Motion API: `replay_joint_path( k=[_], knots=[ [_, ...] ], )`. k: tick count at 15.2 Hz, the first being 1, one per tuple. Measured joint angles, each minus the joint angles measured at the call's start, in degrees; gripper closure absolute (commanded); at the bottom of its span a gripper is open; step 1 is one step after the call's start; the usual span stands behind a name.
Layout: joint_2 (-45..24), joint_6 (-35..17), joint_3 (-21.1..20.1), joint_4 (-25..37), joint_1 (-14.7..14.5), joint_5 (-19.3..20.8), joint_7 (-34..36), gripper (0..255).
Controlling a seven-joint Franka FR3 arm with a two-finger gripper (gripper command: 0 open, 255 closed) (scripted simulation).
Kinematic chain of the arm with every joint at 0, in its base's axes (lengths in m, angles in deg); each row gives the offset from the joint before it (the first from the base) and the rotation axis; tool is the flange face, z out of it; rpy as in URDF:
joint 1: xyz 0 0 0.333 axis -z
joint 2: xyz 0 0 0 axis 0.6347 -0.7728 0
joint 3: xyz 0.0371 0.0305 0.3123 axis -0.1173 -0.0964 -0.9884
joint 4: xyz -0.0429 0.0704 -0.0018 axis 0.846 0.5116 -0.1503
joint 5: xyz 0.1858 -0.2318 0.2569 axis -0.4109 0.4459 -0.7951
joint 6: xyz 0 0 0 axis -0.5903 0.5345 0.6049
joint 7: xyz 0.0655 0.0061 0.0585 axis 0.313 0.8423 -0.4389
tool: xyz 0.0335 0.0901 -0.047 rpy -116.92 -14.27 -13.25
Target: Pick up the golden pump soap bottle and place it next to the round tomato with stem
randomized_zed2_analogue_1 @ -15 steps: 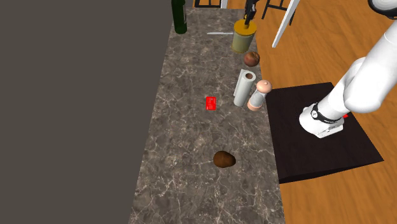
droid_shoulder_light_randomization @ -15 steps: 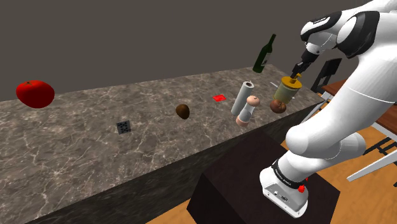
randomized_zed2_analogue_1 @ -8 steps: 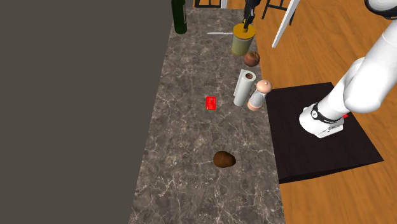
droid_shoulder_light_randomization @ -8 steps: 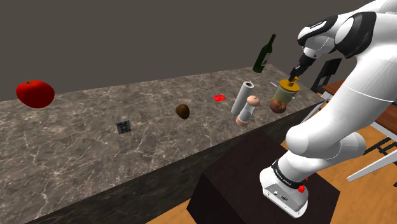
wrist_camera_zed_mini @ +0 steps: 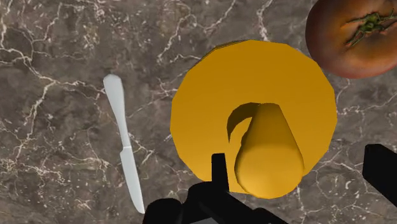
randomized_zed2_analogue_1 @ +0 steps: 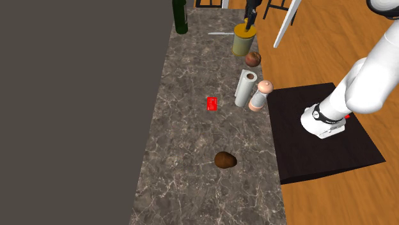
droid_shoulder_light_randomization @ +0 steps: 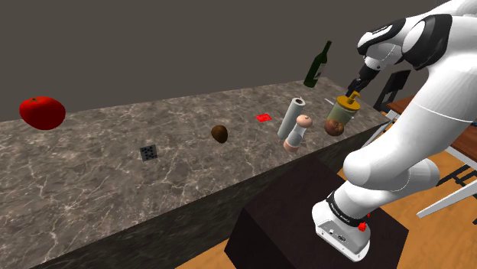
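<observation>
Soap bottle (wrist_camera_zed_mini: 210,108), golden, pump-topped: upright on the marbled surface (droid_shoulder_light_randomization: 153,176), directly under the end effector (wrist_camera_zed_mini: 300,162). End effector: wide, fingers spread either side of the pump head. Adjacent: knife (wrist_camera_zed_mini: 124,143), brownish stemmed fruit (wrist_camera_zed_mini: 350,38).

Veined stone counter (droid_shoulder_light_randomization: 115,191), matt; soap bottle (wrist_camera_zed_mini: 254,95) top smooth, golden, faintly shiny; knife (wrist_camera_zed_mini: 125,149) smooth pale grey; floor (randomized_zed2_analogue_1: 332,198) of wood planks; wine bottle (droid_shoulder_light_randomization: 317,67) smooth dark green
</observation>
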Motion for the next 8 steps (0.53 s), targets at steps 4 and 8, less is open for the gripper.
replay_joint_path(
  k=[4, 8],
  knots=[
    [0.3, 0.9, 0.1, 0.7, 0.0, 0.2, 0.0, 0],
    [2.4, 5.7, 0.3, 3.6, -0.2, 1.4, 1.0, 0]
  ],
)
